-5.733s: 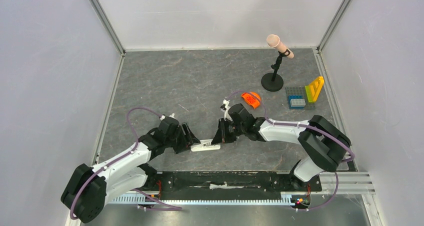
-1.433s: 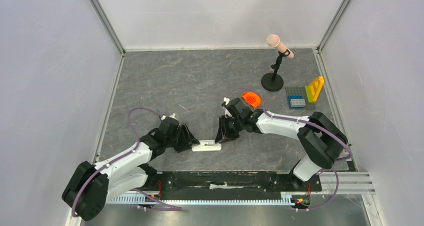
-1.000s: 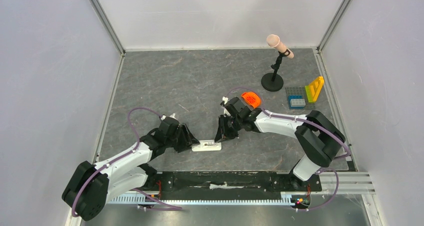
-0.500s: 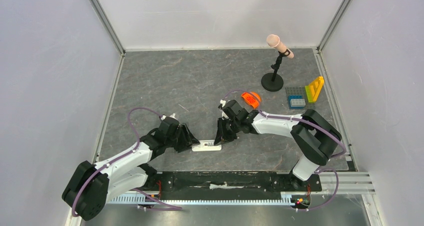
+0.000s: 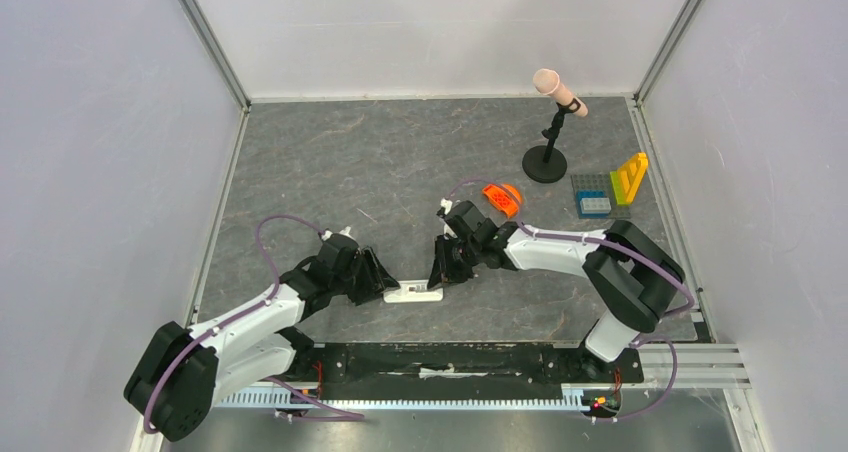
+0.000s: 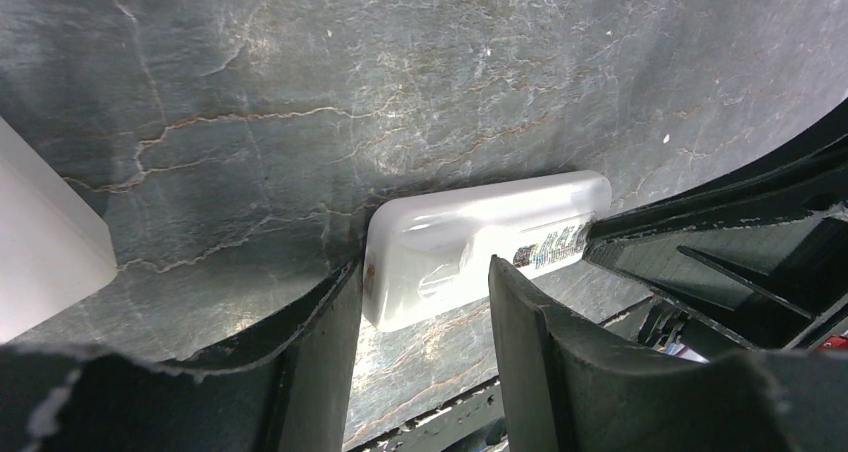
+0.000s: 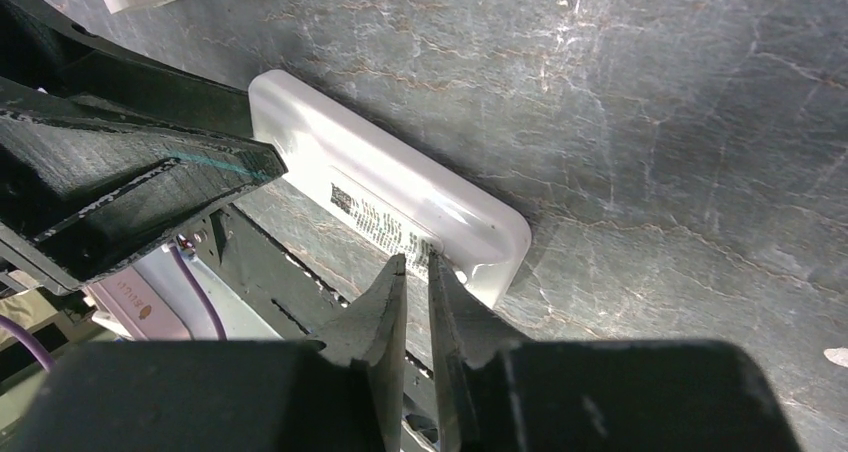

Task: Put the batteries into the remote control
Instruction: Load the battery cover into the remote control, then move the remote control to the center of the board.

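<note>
- As I watched, the left claw [image 6: 425,277] pinched the remote control [image 6: 490,222] between its fingers.
- The right claw [image 7: 415,260], nearly closed on nothing, touched it at its tips.

No wording can be read in any view. The only print of note is a small label [image 7: 380,217] on the upturned face of the white remote control [image 7: 330,147]. In the right wrist view it is a narrow strip of dense dark small print that runs along the remote's length, nearer its rounded end. The print is too fine to make out. In the left wrist view the same label [image 6: 550,244] sits toward the remote's far end and shows tiny dark lines with flecks of colour, also illegible. Below the remote's other end in the right wrist view, a pale sticker [image 7: 130,307] carries faint lettering, too blurred to read.
</note>
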Robot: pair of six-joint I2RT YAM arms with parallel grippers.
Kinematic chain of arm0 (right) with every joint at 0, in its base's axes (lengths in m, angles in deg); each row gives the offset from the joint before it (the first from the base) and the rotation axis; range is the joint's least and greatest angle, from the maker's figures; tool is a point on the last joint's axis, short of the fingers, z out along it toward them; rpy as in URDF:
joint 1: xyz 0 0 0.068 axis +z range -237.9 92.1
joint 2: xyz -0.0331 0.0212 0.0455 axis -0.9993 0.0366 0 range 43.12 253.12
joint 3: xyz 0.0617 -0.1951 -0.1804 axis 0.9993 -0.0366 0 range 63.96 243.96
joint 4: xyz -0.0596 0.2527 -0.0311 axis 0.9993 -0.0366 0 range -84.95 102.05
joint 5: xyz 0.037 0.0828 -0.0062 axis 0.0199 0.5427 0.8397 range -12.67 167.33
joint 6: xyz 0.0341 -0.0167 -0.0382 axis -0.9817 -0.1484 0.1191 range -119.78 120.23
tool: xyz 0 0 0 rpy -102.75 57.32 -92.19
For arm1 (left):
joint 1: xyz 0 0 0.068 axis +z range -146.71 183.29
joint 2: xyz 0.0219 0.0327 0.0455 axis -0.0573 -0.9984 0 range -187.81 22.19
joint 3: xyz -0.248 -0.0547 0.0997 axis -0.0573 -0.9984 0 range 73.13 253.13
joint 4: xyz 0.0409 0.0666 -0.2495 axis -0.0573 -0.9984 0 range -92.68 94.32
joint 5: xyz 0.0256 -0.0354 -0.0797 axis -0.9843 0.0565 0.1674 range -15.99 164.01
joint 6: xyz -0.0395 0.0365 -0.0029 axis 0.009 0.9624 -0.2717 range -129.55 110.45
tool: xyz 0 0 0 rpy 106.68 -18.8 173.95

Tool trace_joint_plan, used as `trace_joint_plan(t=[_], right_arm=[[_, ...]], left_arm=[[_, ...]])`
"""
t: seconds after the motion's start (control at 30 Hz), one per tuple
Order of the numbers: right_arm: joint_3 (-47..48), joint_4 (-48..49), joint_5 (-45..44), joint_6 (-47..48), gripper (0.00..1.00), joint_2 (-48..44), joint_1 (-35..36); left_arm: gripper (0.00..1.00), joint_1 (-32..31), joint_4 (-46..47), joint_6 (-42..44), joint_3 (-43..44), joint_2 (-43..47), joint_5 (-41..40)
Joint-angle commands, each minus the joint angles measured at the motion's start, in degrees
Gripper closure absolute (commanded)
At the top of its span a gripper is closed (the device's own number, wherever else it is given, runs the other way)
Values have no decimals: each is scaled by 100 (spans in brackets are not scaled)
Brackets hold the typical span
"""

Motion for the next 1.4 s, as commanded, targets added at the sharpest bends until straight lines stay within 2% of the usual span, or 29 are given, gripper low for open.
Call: trace_joint_plan(t=[0.0, 0.23, 0.5, 0.6, 0.8, 0.97, 1.13, 1.23, 1.37], right_arm=[[-23, 246, -318, 98, 82, -392, 80], [182, 264, -160, 885, 66, -1169, 75], [46, 247, -99, 3131, 29, -1125, 207], [87, 247, -517, 3952, 19, -1013, 455], [247, 120, -992, 5256, 10, -542, 980], [588, -216, -1280, 6022, 10, -43, 1251], [722, -248, -1620, 6212, 15, 269, 1292], [738, -83, -1904, 5964, 37, 414, 1292], [826, 18, -1967, 5683, 58, 556, 1293]], left_arm=[[43, -17, -312, 267, 2, 41, -182], [36, -8, -1336, 605, 883, 442, -928], [31, -5, -2597, 899, 1912, 1079, -1972], [30, -6, -3075, 951, 2226, 1491, -2297], [29, -5, -3789, 1015, 2712, 2302, -2835], [28, -8, -4108, 991, 2964, 2619, -2940], [27, -6, -4245, 980, 3102, 2748, -2965], [27, -3, -4274, 997, 3122, 2764, -2967], [27, -8, -4303, 997, 3122, 2777, -2967]])
